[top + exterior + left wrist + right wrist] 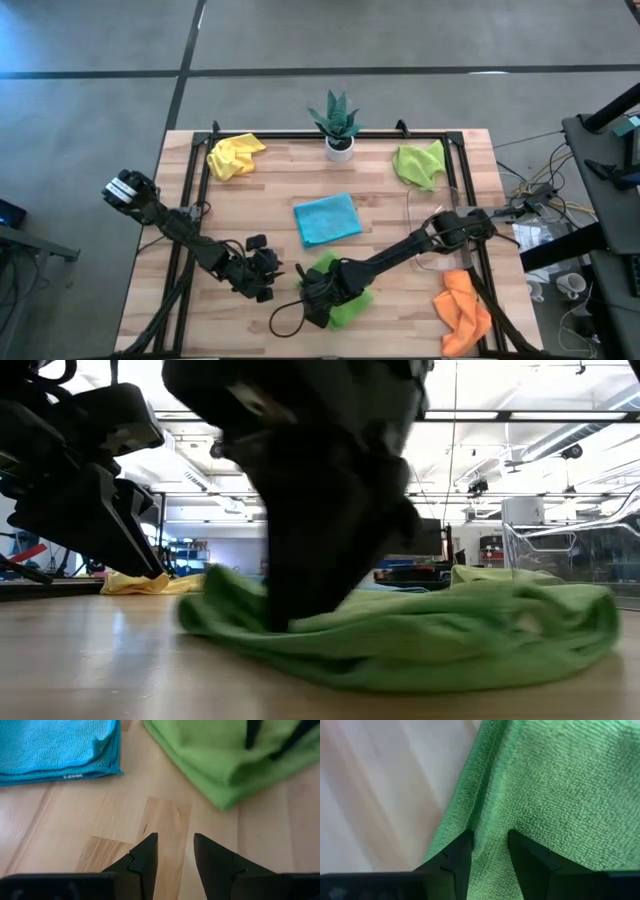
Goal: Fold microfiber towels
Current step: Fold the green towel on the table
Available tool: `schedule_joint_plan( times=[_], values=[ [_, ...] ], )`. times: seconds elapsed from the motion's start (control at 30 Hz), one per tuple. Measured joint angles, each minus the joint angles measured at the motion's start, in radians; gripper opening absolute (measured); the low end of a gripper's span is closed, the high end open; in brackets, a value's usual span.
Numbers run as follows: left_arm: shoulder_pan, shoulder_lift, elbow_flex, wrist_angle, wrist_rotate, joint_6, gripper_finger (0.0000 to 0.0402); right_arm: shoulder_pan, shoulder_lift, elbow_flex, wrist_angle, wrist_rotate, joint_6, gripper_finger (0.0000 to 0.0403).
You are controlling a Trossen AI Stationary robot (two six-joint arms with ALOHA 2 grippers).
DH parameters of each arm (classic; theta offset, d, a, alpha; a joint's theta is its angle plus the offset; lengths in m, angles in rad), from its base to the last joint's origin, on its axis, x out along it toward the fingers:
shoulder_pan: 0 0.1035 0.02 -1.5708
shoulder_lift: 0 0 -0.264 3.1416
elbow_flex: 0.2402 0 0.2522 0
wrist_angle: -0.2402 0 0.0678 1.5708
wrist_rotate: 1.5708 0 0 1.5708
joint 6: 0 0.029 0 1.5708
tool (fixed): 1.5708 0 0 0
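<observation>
two views differ: from above i see right gripper on green towel; its wrist shows fingers parted astride a fold. left gripper slightly apart, empty.

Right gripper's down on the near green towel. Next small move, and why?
Probably close the right gripper on the green towel: its fingers straddle the cloth near its edge with a gap left. The left gripper waits open over bare wood.
</observation>
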Motion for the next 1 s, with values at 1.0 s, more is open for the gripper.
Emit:
schedule_joint_plan(
  times=[1.0],
  values=[
    [0.000,-0.001,-0.003,-0.034,0.003,-0.002,0.0112,0.027,-0.006,0.064,-0.214,0.127,-0.142,0.0199]
  ],
)
